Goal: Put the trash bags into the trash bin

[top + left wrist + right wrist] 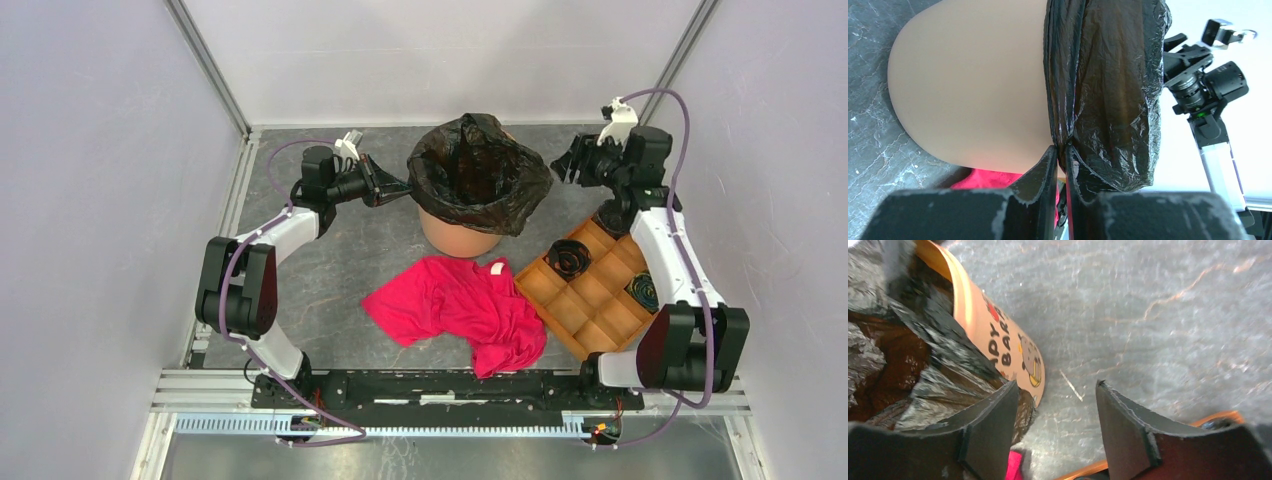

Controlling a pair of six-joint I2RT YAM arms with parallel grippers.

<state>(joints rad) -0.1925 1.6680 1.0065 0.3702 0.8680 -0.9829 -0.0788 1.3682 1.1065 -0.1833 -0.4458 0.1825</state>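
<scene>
The trash bag (478, 170) lines the trash bin (455, 235), which stands upright at the back middle of the desk (340, 260). The bag's black film is folded out over the rim and hangs partway down the bin's outer wall. The left end effector (1060, 150) is at the bin's left side, its fingers nearly pressed together and pinching a gathered fold of the bag's hanging edge just beside the pale-orange wall. The right end effector (1055, 384) is off the bin's right side, apart from both bin and bag. Its fingers are spread, with nothing held between them.

In the right wrist view, a printed label on the bin's wall shows below the bag's edge. The dark letters "PY" sit over "BAR", beside a small cartoon figure and a red mark; the rest of the wording is covered by the film.

A red garment (460, 305) lies crumpled in front of the bin, and a brown tray (595, 290) with compartments sits to its right.
</scene>
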